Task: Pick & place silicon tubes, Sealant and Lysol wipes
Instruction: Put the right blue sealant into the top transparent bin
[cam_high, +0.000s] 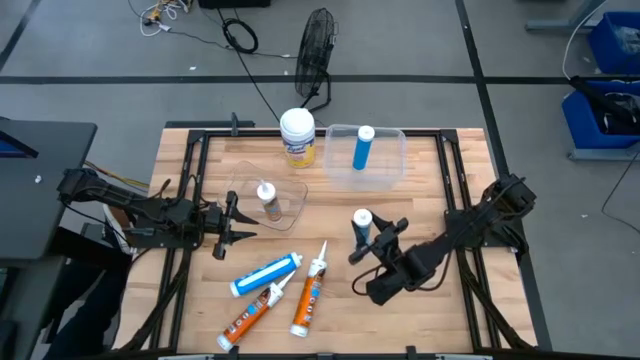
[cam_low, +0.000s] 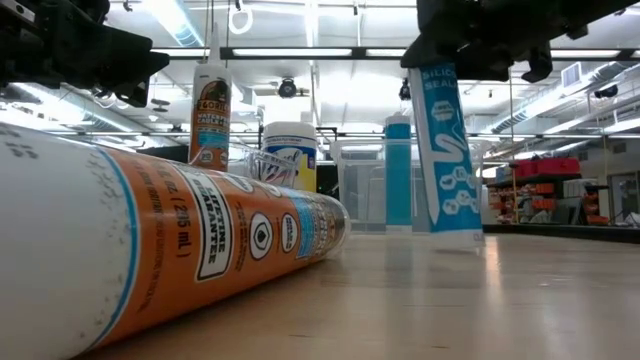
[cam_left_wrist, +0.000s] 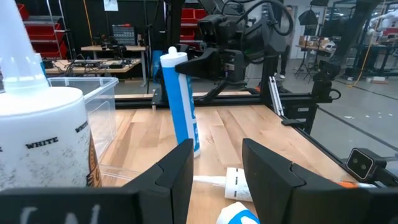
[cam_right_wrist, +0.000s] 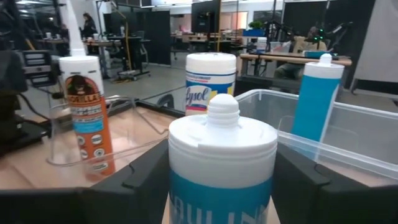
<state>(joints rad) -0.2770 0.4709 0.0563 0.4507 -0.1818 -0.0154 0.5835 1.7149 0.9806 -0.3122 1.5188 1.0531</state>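
My right gripper is opening around an upright blue silicone tube at the table's middle right; the tube also shows in the low view. My left gripper is open and empty at the left, beside a clear tray in which an orange-labelled sealant cartridge stands upright. The Lysol wipes stand at the far edge. A second blue tube stands in a clear bin. One blue tube and two orange cartridges lie near the front. My right gripper has the blue tube between its two fingers, on the upper body just below the white cap end. The fingers come level from the table's right and near side, across the tube. The tube is upright; I cannot tell whether its base touches the table.
A black fan stands beyond the far edge. Black frame rails run along the table's sides. Bare wood shows between the tube at my right gripper and the clear bin.
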